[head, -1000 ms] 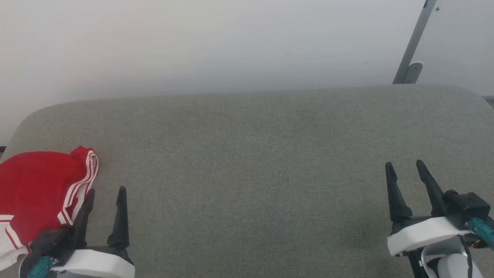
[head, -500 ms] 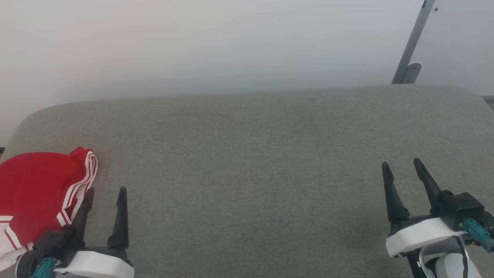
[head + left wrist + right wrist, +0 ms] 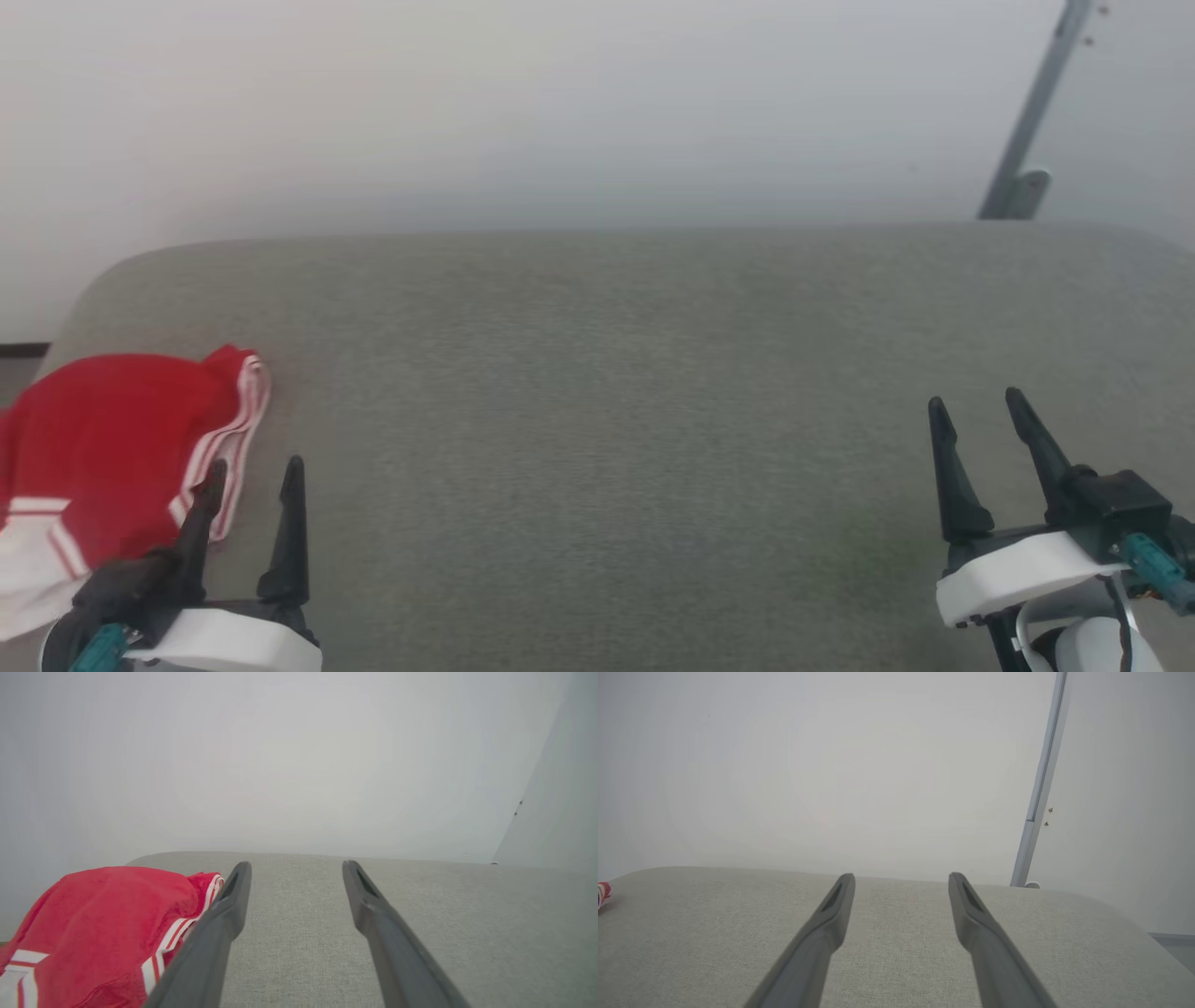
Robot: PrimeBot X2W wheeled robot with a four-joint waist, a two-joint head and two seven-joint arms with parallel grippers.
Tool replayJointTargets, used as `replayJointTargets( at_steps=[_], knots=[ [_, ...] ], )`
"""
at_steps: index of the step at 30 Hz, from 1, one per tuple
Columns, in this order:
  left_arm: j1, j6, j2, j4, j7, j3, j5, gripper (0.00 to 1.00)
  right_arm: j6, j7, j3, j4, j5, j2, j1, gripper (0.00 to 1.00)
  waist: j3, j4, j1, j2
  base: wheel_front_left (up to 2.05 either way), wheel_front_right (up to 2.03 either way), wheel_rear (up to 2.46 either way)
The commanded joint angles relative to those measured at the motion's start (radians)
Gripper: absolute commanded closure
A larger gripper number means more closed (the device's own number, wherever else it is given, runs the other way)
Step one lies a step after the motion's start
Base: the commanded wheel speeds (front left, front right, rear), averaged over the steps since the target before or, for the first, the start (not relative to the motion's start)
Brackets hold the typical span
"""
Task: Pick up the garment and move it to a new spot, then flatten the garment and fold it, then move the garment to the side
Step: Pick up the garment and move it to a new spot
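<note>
The garment (image 3: 103,457), red with white striped trim, lies bunched at the left end of the grey cushioned surface (image 3: 607,392). My left gripper (image 3: 254,464) hovers open just right of its striped edge, one finger overlapping the trim in the head view. The left wrist view puts the garment (image 3: 103,933) to the left of my left gripper (image 3: 295,864), with nothing between the fingers. My right gripper (image 3: 976,403) stands open over bare fabric at the far right. In the right wrist view my right gripper (image 3: 901,876) is open too, and a sliver of the garment (image 3: 602,895) shows at the left edge.
A plain pale wall rises behind the surface. A grey metal post (image 3: 1032,121) with a foot bracket stands at the back right. The surface's rounded corners fall away at back left and back right.
The whole head picture has shifted a little rightward and downward, so the camera moved. Both grippers stay open in much the same places.
</note>
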Motion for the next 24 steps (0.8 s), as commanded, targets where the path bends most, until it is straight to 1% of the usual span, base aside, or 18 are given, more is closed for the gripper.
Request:
replayJointTargets(
  at_steps=[1,10,15,19,24],
  knots=[
    [-0.002,-0.001,0.001,0.006,-0.005,0.006,-0.018,0.00,0.000,-0.006,0.006,0.003,0.005,-0.001,0.006,0.00,-0.014,0.031,0.0000,0.0000,0.00,0.00,0.00],
    [0.028,0.004,-0.006,0.009,-0.005,0.045,0.003,0.00,0.000,-0.005,0.054,0.021,0.019,-0.009,0.011,0.00,-0.064,0.186,0.0000,0.0000,0.00,0.00,0.00],
    [0.041,0.011,0.001,0.004,-0.005,0.065,0.004,0.00,0.000,-0.005,0.088,0.034,0.031,-0.005,0.003,0.00,-0.088,0.266,0.0000,0.0000,0.00,0.00,0.00],
    [0.053,0.024,0.002,-0.003,0.001,0.077,-0.009,0.00,0.000,-0.005,0.113,0.042,0.037,-0.001,-0.005,0.00,-0.103,0.317,0.0000,0.0000,0.00,0.00,0.00],
    [0.060,0.033,0.004,-0.019,0.022,0.083,-0.024,0.00,0.000,-0.005,0.137,0.051,0.042,0.002,-0.010,0.00,-0.113,0.358,0.0000,0.0000,0.00,0.00,0.00]
  ],
)
